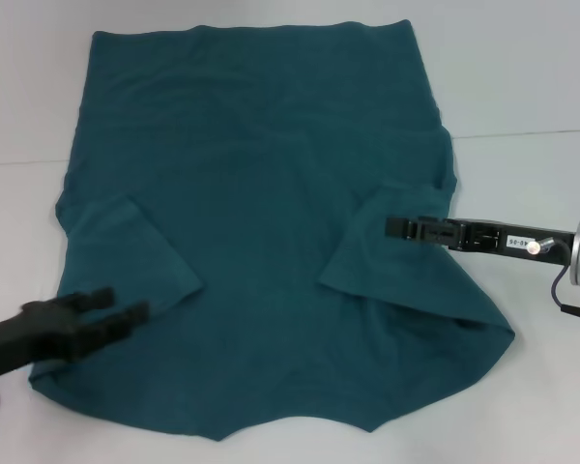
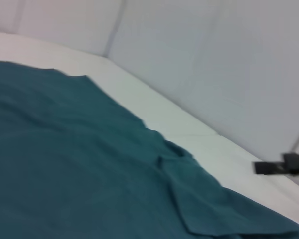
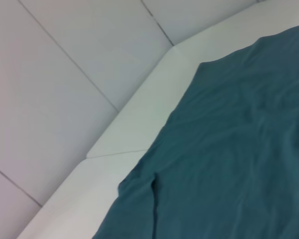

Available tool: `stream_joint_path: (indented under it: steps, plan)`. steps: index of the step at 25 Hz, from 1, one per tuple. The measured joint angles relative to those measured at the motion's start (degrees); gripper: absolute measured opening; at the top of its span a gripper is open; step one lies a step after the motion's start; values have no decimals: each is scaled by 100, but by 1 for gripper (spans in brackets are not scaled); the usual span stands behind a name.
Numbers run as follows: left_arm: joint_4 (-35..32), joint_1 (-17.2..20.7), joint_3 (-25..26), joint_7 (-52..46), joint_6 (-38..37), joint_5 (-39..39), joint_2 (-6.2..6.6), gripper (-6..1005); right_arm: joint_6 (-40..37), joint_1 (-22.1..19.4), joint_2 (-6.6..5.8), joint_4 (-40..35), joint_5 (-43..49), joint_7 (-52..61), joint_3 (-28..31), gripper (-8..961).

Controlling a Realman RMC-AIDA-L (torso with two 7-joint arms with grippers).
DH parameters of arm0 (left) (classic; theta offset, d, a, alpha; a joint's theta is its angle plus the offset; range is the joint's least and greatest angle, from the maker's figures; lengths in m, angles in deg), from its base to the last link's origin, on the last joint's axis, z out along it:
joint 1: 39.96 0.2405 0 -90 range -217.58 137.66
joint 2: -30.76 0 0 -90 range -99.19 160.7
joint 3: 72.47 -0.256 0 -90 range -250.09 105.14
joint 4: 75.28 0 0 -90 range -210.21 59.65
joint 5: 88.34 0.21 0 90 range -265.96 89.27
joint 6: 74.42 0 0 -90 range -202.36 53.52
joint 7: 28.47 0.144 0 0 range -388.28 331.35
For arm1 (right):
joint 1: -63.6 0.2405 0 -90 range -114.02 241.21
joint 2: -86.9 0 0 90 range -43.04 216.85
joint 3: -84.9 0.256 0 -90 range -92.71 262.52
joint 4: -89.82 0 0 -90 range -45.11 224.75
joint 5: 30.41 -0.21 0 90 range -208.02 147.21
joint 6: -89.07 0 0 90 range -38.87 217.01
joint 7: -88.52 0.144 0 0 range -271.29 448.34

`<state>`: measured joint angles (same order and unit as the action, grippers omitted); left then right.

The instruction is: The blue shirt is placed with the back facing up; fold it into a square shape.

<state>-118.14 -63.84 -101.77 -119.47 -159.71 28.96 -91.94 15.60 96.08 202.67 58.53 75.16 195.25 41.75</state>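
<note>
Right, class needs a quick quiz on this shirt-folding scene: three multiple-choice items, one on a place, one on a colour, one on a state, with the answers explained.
1. Where is the right gripper?
A. Over the shirt's folded-in sleeve on the robot's right
B. Off the table
C. At the far hem

2. What colour is the blue shirt?
A. Pale sky blue
B. Dark teal-blue
C. Navy with stripes

3. How do the sleeves lie?
A. Both spread outward
B. One tucked under
C. Both folded in over the body

Answers:
1 A, the head view shows the black gripper reaching in over that sleeve flap.
2 B, the fabric is plain dark teal on the white table.
3 C, two angled flaps lie on the body, one near the left gripper and one under the right.
</note>
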Motion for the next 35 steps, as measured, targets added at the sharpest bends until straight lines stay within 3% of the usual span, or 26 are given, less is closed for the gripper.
stream_joint_path:
  steps: [8,21,35]
  plan:
    - [-283,58,359,-922,122,581,110,754,9,11,-3,0,6,36,-20,906]
    - [-504,174,1023,-1452,401,1445,171,759,31,-16,-21,34,7,55,-35,903]
    - [-467,157,1019,-1563,350,1851,176,758,-8,-22,-21,5,7,146,2,902]
